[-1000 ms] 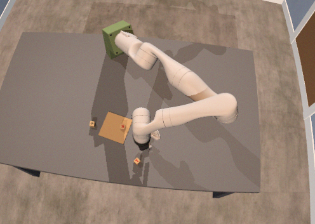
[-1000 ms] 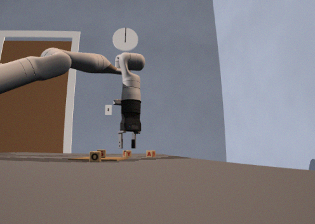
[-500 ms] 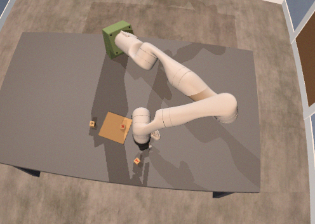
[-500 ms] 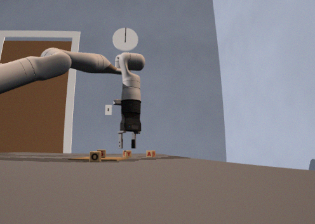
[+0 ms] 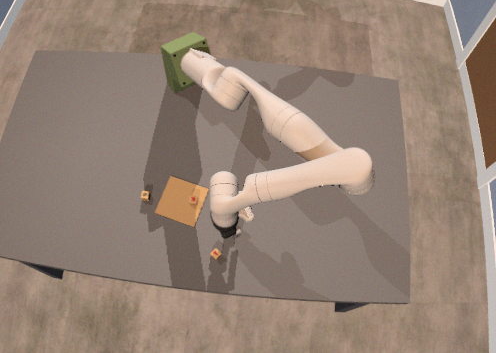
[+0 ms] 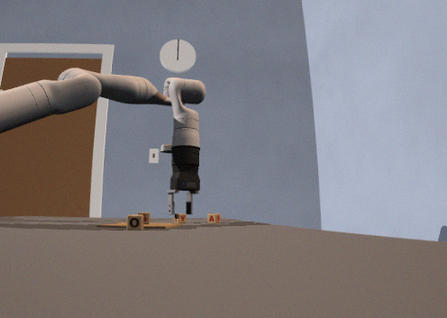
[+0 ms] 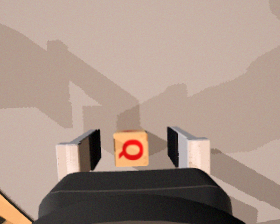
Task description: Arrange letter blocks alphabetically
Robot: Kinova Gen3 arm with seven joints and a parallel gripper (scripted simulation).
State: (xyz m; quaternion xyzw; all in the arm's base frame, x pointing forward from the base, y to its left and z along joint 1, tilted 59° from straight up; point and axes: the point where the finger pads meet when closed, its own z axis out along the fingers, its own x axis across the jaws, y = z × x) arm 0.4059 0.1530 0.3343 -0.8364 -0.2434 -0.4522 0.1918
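My gripper (image 6: 180, 209) (image 7: 134, 142) is open, pointing down just above a block with a red Q on top (image 7: 131, 149). This block (image 6: 181, 218) shows a Y on its side; the arm hides it in the top view. The Q lies turned sideways in the wrist view, between the fingers. The wooden mat (image 5: 175, 201) (image 6: 158, 226) (image 7: 2, 204) lies flat, with a red-marked block (image 5: 193, 200) (image 6: 144, 217) near its right edge. A dark-marked block (image 5: 145, 196) (image 6: 135, 222) with O on its side lies off the mat's left. Another red-marked block (image 5: 216, 253) (image 6: 214, 218) lies toward the front edge.
The robot's green base (image 5: 175, 68) stands at the back of the grey table (image 5: 90, 131). The arm (image 5: 300, 178) reaches over the table's right side and back. The table's front edge lies beyond the front block. Top letters other than Q are too small to read.
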